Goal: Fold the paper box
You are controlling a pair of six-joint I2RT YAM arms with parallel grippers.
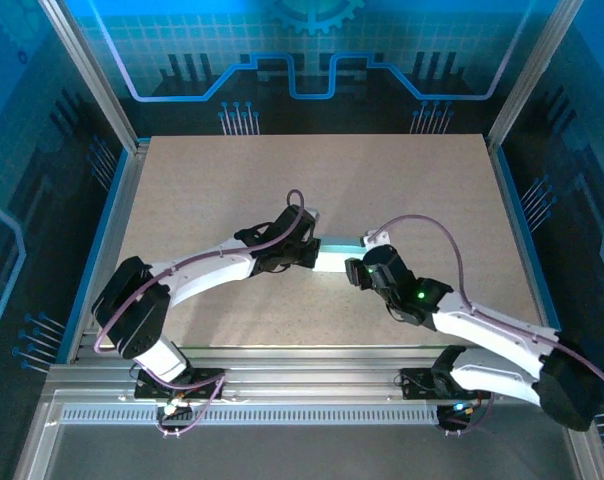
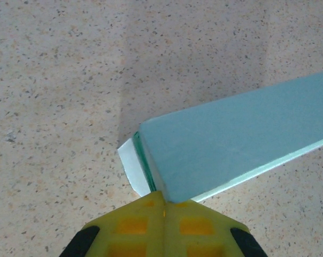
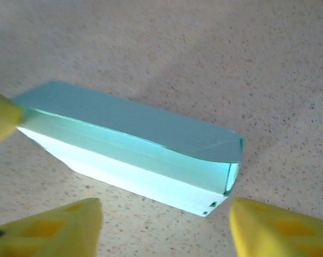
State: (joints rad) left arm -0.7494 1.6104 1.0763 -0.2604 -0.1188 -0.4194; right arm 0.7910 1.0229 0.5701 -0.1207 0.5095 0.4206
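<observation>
Left end effector (image 2: 163, 202) pinches the paper box (image 3: 129, 134); right end effector (image 3: 164, 217) spread. I judge body formed, end flap (image 2: 130, 163) untucked.

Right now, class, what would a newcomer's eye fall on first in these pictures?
A pale blue box is held up above the middle of the table, where the two arms meet. The left gripper is pinched shut on one end of it. The right gripper stands open at the other end, with a yellow finger on either side and clear of the card.
</observation>
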